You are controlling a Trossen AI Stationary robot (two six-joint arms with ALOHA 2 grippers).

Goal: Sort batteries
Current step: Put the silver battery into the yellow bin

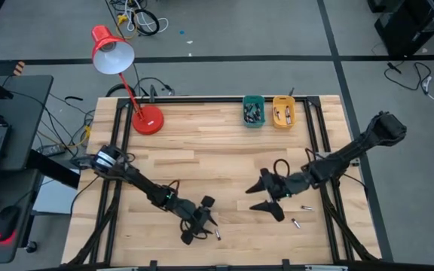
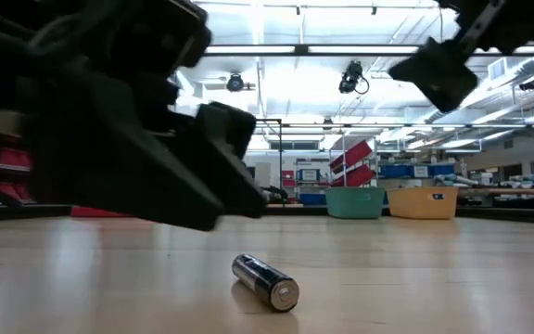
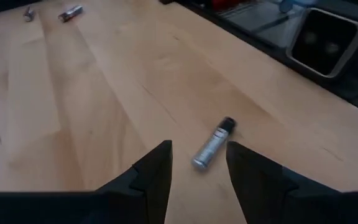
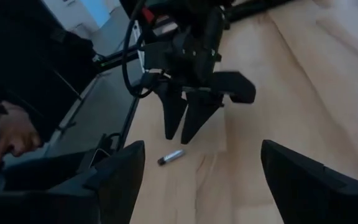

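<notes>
pale wood table (image 1: 202, 150) from above: left gripper (image 1: 204, 229) spread over a battery (image 1: 218, 235) near the front edge; right gripper (image 1: 270, 197) spread, empty, two batteries (image 1: 300, 214) beside it. low view: battery (image 2: 265, 281) lying free. left wrist: battery (image 3: 213, 143) between parted fingers (image 3: 154, 171), untouched.

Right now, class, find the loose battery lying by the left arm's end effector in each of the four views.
High view: battery at the table's front edge, beside the left end effector.
Low view: lying in the foreground, centre.
Left wrist view: just beyond the open fingers.
Right wrist view: below the other arm's fingertips.
Shared landmark: the left end effector.
</notes>
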